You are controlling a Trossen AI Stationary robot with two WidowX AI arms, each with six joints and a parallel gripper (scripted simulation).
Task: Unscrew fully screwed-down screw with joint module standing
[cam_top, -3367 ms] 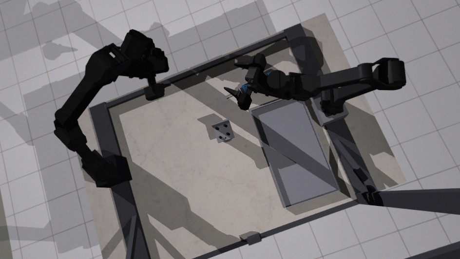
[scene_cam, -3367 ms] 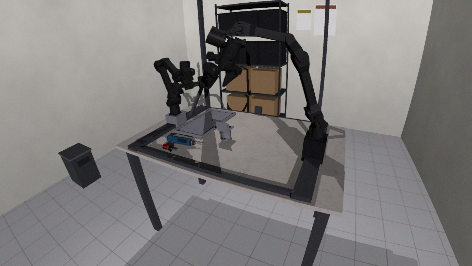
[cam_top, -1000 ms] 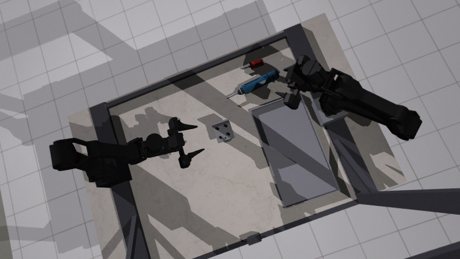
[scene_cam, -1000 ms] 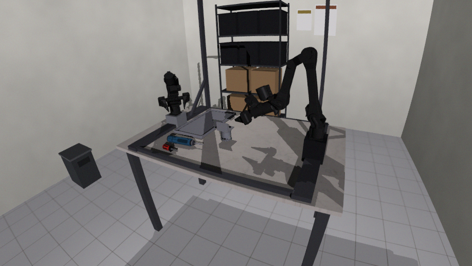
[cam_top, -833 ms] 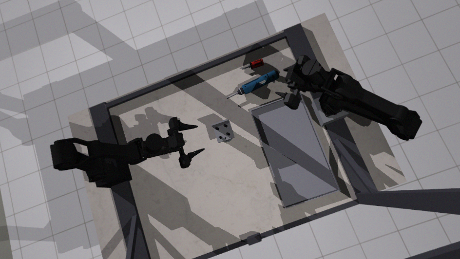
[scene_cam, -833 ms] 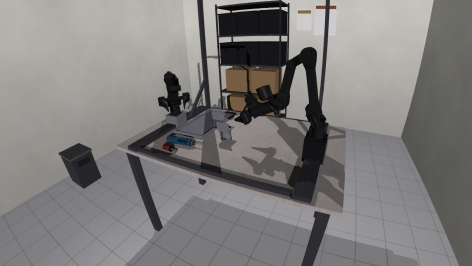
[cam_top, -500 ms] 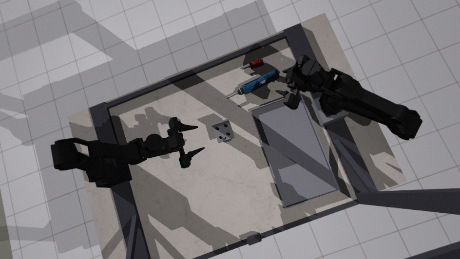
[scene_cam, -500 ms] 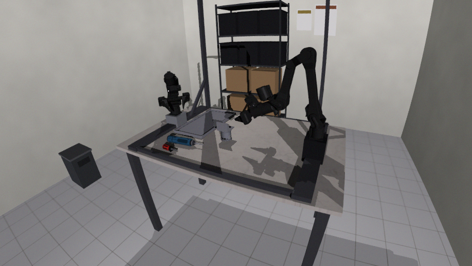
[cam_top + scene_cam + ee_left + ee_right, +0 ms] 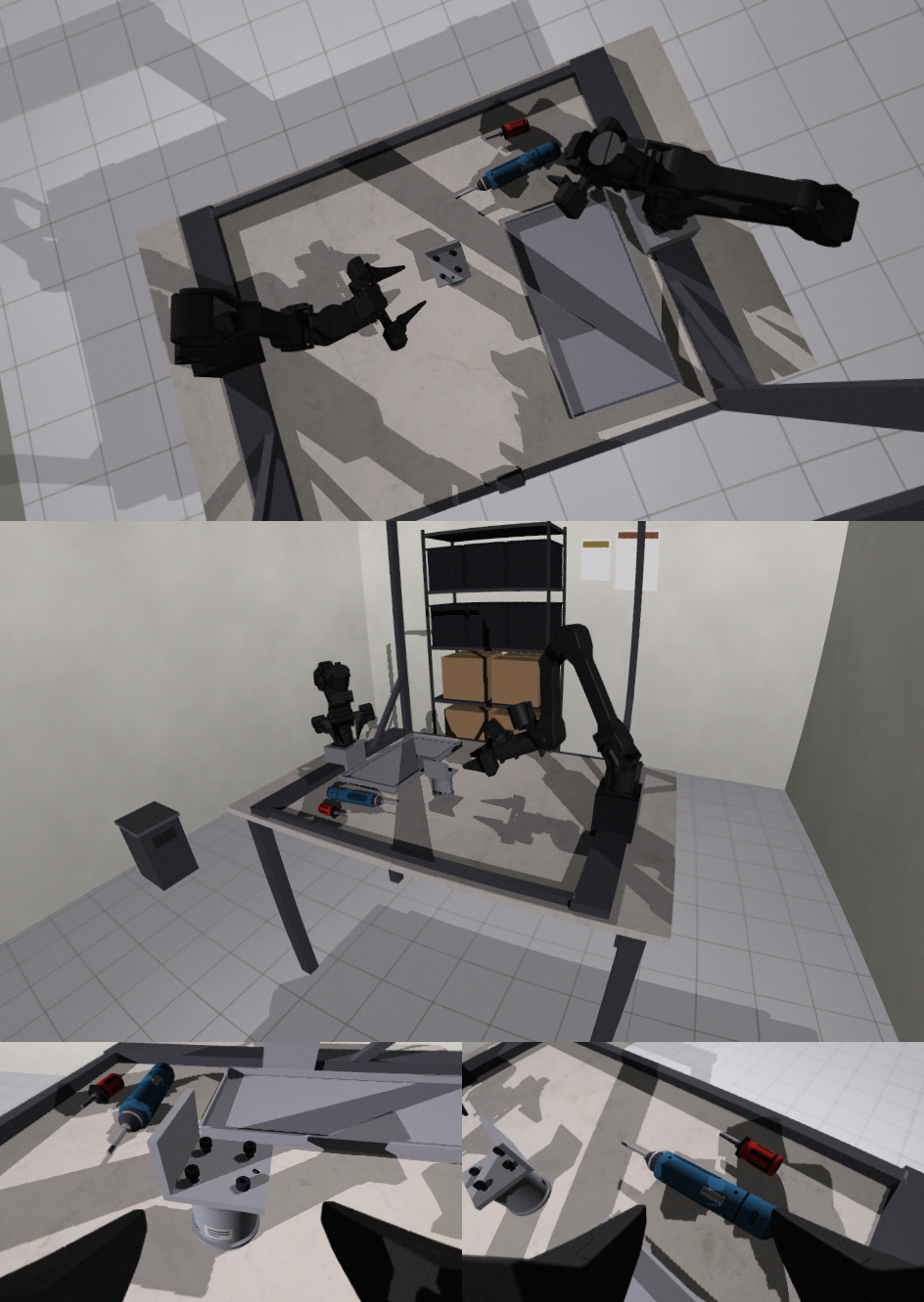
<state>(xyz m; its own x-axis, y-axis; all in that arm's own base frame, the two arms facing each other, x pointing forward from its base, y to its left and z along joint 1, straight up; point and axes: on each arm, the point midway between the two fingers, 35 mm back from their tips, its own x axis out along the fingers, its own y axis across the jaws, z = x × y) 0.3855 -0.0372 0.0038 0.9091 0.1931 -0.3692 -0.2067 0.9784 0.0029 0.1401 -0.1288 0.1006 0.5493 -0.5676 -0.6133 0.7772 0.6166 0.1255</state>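
The joint module (image 9: 225,1224), a grey cylinder, stands on the table under an L-shaped grey bracket (image 9: 215,1166) with several black screws (image 9: 243,1183); it also shows in the overhead view (image 9: 446,262). My left gripper (image 9: 404,291) is open, a short way from the module, fingers either side of its line. The dark blue electric screwdriver (image 9: 712,1193) lies flat near the table's edge, also seen overhead (image 9: 517,165). My right gripper (image 9: 709,1215) hovers above its rear end, open and empty, also seen overhead (image 9: 561,177).
A small red-handled screwdriver (image 9: 756,1155) lies beside the blue one, by the dark table frame. A large grey tray (image 9: 595,298) lies between the module and the right arm's base. A shelf with boxes (image 9: 491,683) stands behind the table.
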